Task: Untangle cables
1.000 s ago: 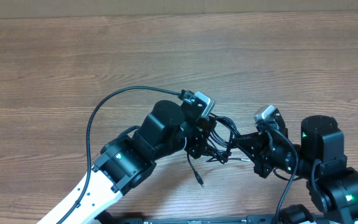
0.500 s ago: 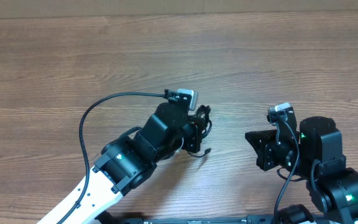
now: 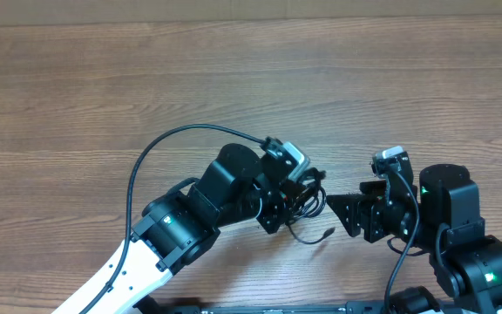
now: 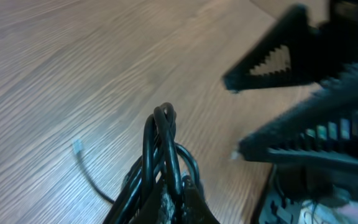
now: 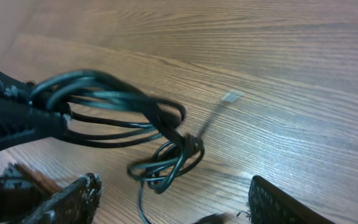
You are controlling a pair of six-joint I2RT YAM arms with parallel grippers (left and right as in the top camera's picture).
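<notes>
The cables (image 3: 308, 199) are a bundle of thin black loops hanging from my left gripper (image 3: 296, 199), which is shut on them. One loose tail hangs above the table and ends in a small plug (image 3: 329, 233). In the left wrist view the loops (image 4: 163, 146) rise from between my fingertips (image 4: 185, 202). In the right wrist view the bundle (image 5: 107, 102) stretches from the left gripper's fingers (image 5: 11, 115) to a small knot (image 5: 179, 152), with a plug tip (image 5: 232, 96) beyond it. My right gripper (image 3: 340, 215) stands open just right of the bundle, its jaws (image 5: 176, 205) wide apart and empty.
The wooden table (image 3: 251, 87) spreads bare behind both arms. A thicker black wire (image 3: 159, 144) arcs from the left wrist camera over the table. The right arm's base (image 3: 460, 227) sits at the front right.
The right gripper has let go of the cables and opened. The left gripper shifted slightly left with the bundle, then came back right toward the right gripper.
</notes>
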